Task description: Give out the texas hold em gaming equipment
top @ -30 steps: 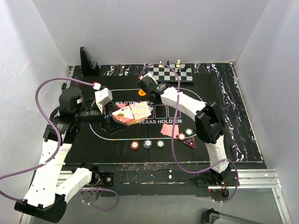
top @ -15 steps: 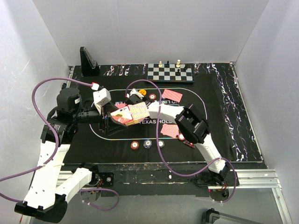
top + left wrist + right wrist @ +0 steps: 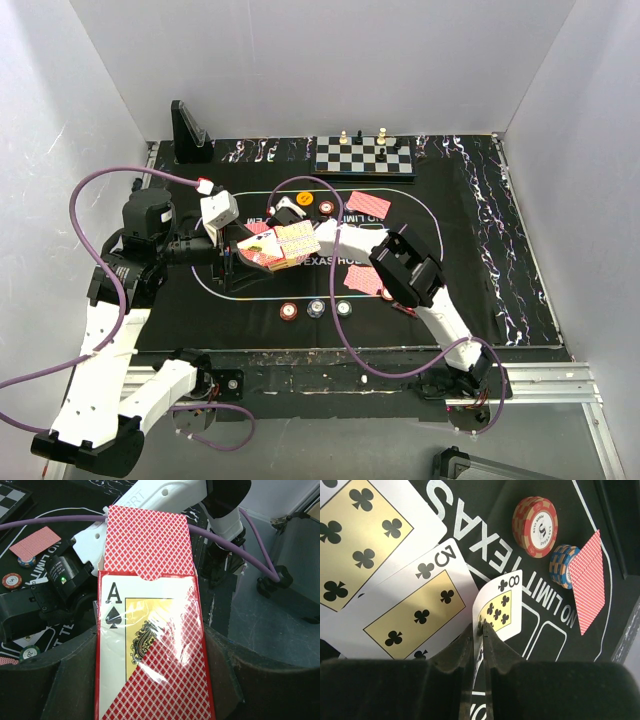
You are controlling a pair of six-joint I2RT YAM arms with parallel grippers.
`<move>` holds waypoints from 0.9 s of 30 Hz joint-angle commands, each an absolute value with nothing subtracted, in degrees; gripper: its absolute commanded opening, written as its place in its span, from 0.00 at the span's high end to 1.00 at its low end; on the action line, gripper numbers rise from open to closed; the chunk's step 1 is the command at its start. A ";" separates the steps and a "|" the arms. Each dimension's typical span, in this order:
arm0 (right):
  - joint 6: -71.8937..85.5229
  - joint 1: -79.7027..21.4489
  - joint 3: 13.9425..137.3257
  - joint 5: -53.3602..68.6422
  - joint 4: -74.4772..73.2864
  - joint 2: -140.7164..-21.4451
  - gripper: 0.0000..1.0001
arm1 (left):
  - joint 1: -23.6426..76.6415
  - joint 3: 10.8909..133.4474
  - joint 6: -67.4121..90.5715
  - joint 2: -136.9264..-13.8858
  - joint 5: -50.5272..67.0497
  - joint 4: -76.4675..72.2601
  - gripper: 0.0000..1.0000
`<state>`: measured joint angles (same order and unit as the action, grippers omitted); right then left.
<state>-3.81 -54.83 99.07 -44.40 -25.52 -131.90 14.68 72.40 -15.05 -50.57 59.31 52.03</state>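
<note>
**R ARM BACK AT DECK, 8 OF CLUBS IN PINCH**

8 of clubs [image 3: 500,607]: face-up, tilted, lower edge caught btw the fingertips of R gripper [image 3: 477,636]. Pads nearly together, so it looks clenched on the card; can't tell if it's starting to let go. Card overlaps a corner of the 3 of clubs [image 3: 415,615], which lies face-up next to a higher clubs card [image 3: 360,535]. Can't tell if the 8 touches them. Beyond sit a red chip stack [image 3: 535,526] and a blue-orange chip stack [image 3: 563,566], the latter right against a face-down card [image 3: 586,580].

Change: a sec ago R arm was stretched to the far side by the chessboard [image 3: 365,157]. Now it's swung back left, wrist just beside the card box [image 3: 150,650]. The far card + chips it was covering are in plain sight on the mat [image 3: 230,300]. L gripper [image 3: 152,690] hasn't budged: clamped on the box, flap open, ace of spades on its front.

My read: far seat looks served, and this 8 is the next card going down w/ the face-up group. Three chips [image 3: 316,307] wait at the near edge, so dealing is only partway.
</note>
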 commanded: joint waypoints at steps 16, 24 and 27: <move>1.32 -55.37 89.91 -23.20 -23.64 -124.54 0.48 | 14.15 74.36 -18.63 -49.57 59.68 53.44 1.00; 4.56 -53.79 89.47 -20.05 -24.61 -120.07 0.48 | 14.24 74.18 -18.46 -49.13 59.50 53.00 1.00; 7.72 -52.30 87.37 -17.24 -23.65 -115.59 0.48 | 14.15 73.83 -18.02 -48.87 59.59 52.03 1.00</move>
<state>2.79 -53.82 89.91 -23.33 -22.46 -121.78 14.57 72.40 -18.00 -50.00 58.92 53.60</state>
